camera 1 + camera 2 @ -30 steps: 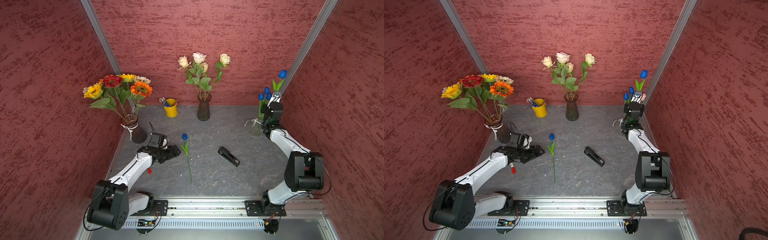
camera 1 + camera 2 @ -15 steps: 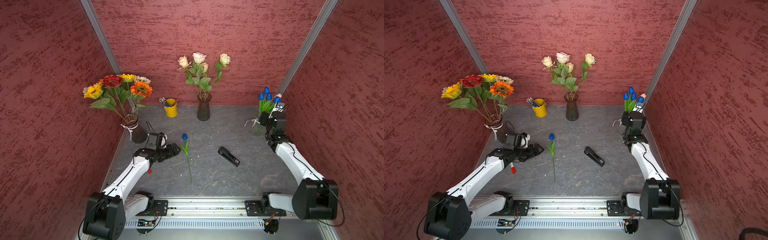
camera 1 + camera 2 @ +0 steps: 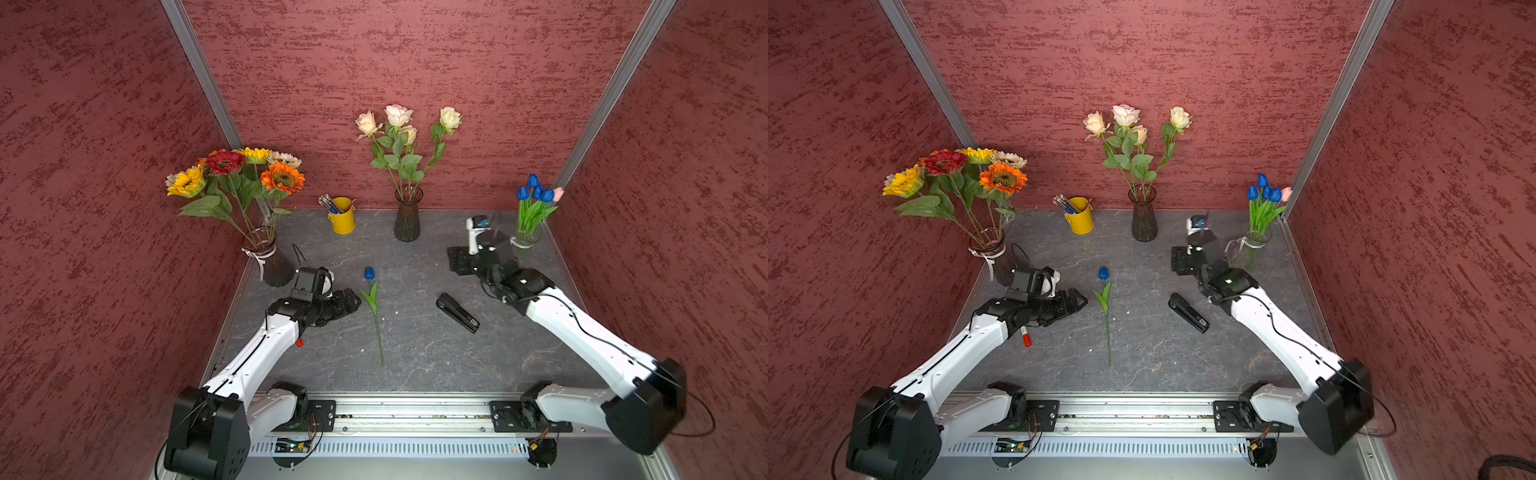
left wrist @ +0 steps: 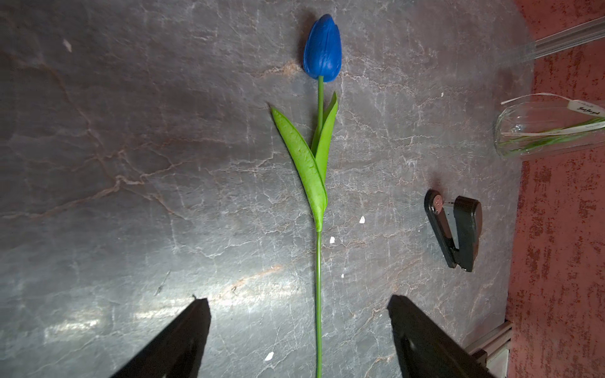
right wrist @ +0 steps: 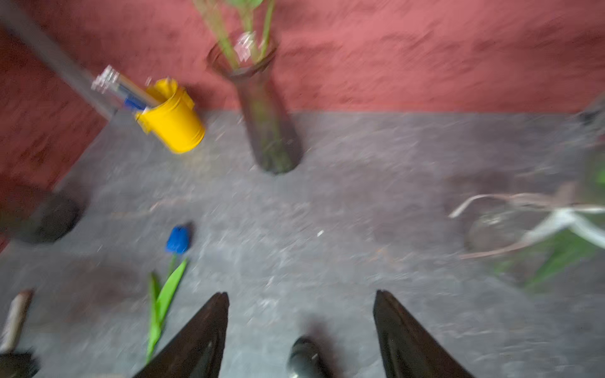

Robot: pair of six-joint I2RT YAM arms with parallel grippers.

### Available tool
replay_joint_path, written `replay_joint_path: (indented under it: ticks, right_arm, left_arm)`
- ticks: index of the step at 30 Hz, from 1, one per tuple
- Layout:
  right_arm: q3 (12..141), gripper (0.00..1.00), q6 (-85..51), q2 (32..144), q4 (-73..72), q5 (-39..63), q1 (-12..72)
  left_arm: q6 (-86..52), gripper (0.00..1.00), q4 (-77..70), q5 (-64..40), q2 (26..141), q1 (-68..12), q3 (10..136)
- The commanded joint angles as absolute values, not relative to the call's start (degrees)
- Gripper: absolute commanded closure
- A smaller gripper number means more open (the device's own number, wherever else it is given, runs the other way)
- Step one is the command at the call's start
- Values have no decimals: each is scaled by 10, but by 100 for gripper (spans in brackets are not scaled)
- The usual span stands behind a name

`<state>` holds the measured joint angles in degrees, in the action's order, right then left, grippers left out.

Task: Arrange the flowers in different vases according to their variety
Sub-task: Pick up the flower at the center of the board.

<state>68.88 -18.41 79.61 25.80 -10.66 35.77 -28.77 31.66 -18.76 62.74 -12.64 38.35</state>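
In both top views a single blue tulip with a green stem and leaves (image 3: 372, 297) lies flat on the grey stone-look tabletop (image 3: 415, 353), bloom toward the back wall. The left gripper (image 3: 354, 300) sits just beside its leaves. The right gripper (image 3: 455, 261) is near the small clear glass vase with a white ribbon (image 3: 524, 243), which holds blue tulips and one pink one (image 3: 536, 195). Sunflowers (image 3: 282, 178) fill the dark ribbed vase with a white ribbon (image 3: 270, 262). Pale roses (image 3: 398, 115) stand in the plain dark ribbed vase (image 3: 407, 220). A black stapler (image 3: 457, 312) lies between the single tulip and the right arm.

In the left wrist view the left gripper (image 4: 297, 298) has its jaws wide apart and empty. The tulip's stem runs between them, touching neither.

The right wrist view is blurred. The right gripper (image 5: 300, 293) is spread wide with nothing in it, facing a small yellow metal bucket of pens (image 5: 173, 124).
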Motion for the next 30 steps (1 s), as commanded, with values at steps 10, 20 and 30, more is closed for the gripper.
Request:
replay_joint_path:
  ticks: [10, 20, 30]
  right_arm:
    - [940, 27, -288, 1131, 486, -38, 544]
    - [979, 30, -321, 1227, 504, -16, 589]
    - [1022, 42, -316, 1286, 528, -36, 595]
  left_arm:
    - [-267, 9, 383, -165, 569, -105, 379]
    - [-275, 9, 370, -171, 566, -103, 372]
    - [-276, 8, 368, -174, 560, -103, 363]
